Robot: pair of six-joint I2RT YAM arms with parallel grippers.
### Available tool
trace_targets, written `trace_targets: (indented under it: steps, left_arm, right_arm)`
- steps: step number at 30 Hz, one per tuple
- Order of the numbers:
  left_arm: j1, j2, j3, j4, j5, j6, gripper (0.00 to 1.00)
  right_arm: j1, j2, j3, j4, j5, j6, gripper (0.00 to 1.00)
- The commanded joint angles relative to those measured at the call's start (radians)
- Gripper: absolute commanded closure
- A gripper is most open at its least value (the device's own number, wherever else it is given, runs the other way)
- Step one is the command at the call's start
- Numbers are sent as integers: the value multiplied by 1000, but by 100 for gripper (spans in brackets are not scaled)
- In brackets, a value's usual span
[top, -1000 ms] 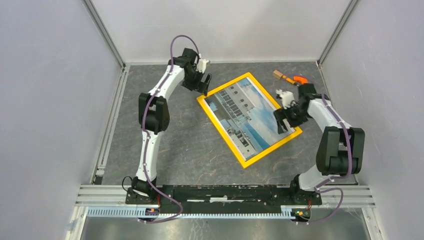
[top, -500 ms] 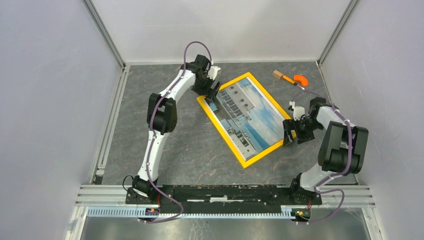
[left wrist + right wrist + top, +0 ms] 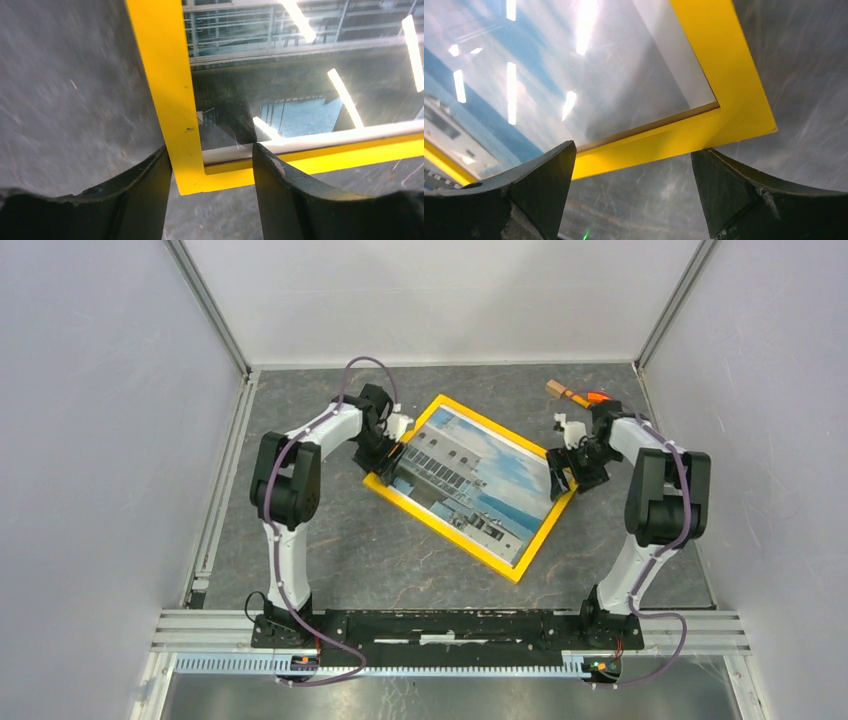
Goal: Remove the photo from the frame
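The frame (image 3: 440, 532) lies flat on the grey bench (image 3: 330, 530), face up and turned at an angle, with the photo (image 3: 470, 475) still inside it behind glare from the ceiling lights. An arm reaches in to each end of it.

The left gripper (image 3: 211, 150) hangs over the frame's left corner. Its jaws are partly apart and straddle that corner: one finger (image 3: 150, 175) rests against the outer edge of the yellow border, while the other sits over the glass just inside the border. They clamp nothing.

The right gripper (image 3: 633, 149) has its jaws spread wide over the opposite end. The yellow edge beside the right corner runs across the gap between them, and neither finger visibly touches it. A small orange-and-wood tool (image 3: 597, 396) lies on the bench behind the right arm.
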Motion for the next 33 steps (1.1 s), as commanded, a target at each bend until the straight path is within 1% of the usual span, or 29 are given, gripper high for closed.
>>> trace_targets:
  steps: [1, 5, 8, 11, 14, 17, 19, 21, 24, 26, 29, 33]
  left_arm:
    - [-18, -143, -154, 39, 82, -17, 38]
    - [11, -233, -309, 79, 93, -82, 39]
    - [15, -259, -375, 82, 100, -102, 39]
    - [21, -281, -397, 81, 125, -119, 37]
    - [53, -302, -380, 61, 136, -124, 32]
    - [130, -330, -351, 43, 167, -127, 24]
    - [179, -348, -340, 43, 181, -133, 19]
    - [205, -351, -337, 47, 191, -132, 16]
    - [210, -341, -358, 82, 215, -152, 15]
    - [210, -327, -369, 89, 253, -177, 14]
    - [209, -316, -389, 93, 312, -190, 15]
    - [200, -315, -419, 113, 325, -180, 17]
  right_arm:
    - [122, 140, 127, 190, -114, 22, 9]
    - [203, 262, 309, 191, -125, 38, 9]
    - [250, 347, 441, 190, -128, 45, 8]
    - [285, 402, 545, 170, -124, 39, 8]
    - [282, 376, 547, 155, -120, 26, 6]
    - [244, 293, 493, 126, -118, 14, 3]
    - [207, 214, 421, 120, -118, 1, 2]
    - [186, 142, 352, 100, -116, -21, 2]
    - [183, 47, 221, 84, -142, -44, 2]
    - [185, -10, 110, 116, -173, -33, 2]
    - [183, -60, 2, 174, -214, -7, 2]
    - [189, -117, -144, 279, -266, 32, 4]
